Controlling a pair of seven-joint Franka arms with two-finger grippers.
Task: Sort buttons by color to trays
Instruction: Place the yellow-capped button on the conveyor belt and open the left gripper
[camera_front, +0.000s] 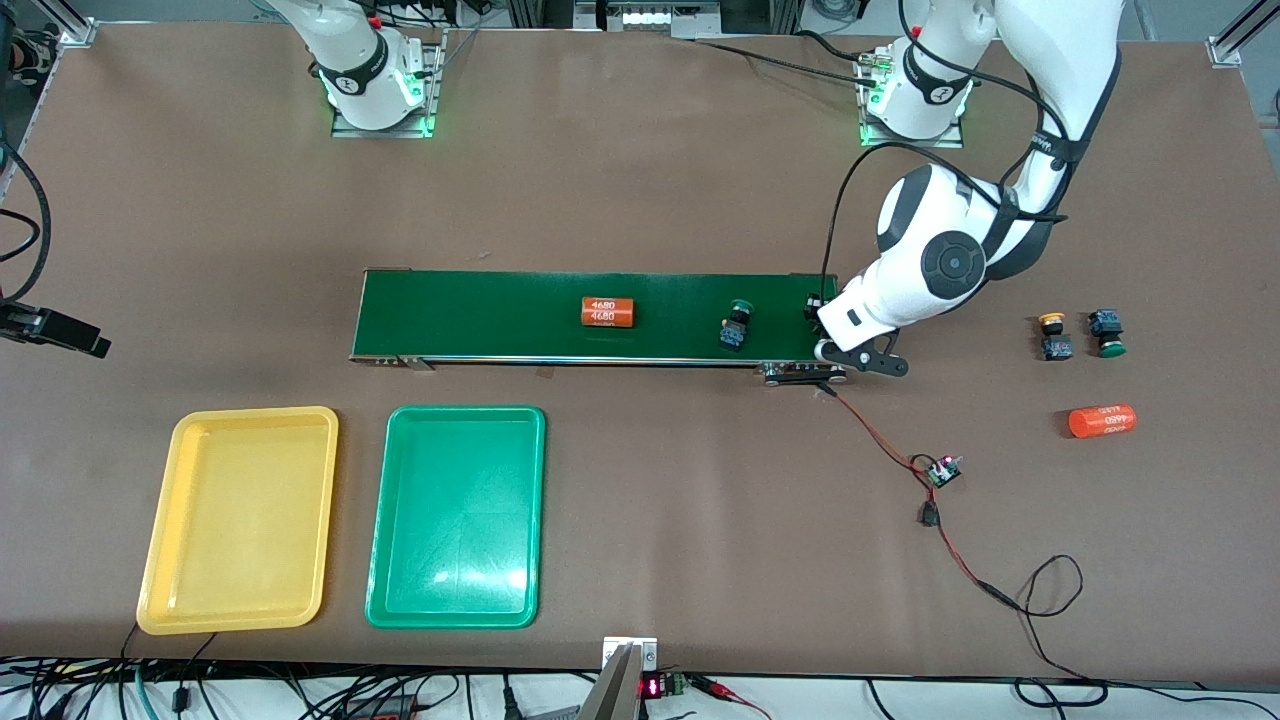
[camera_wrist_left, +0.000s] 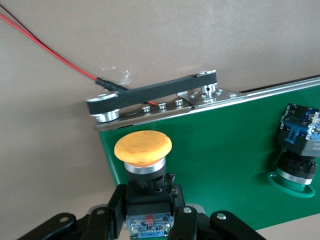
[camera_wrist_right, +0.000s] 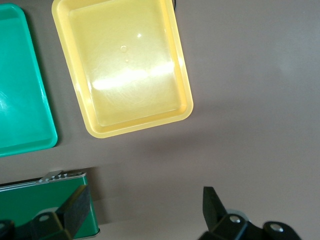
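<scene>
High front camera faces robots; wrist cameras look down closely.

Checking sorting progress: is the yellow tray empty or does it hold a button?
Empty. The yellow tray shows only bare, shiny floor in the front and right wrist views; no button lies in it.

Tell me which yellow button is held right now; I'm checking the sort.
The yellow-capped button gripped by the left hand over the conveyor belt's end. The other yellow button sits loose on the table, beside a green button.
</scene>
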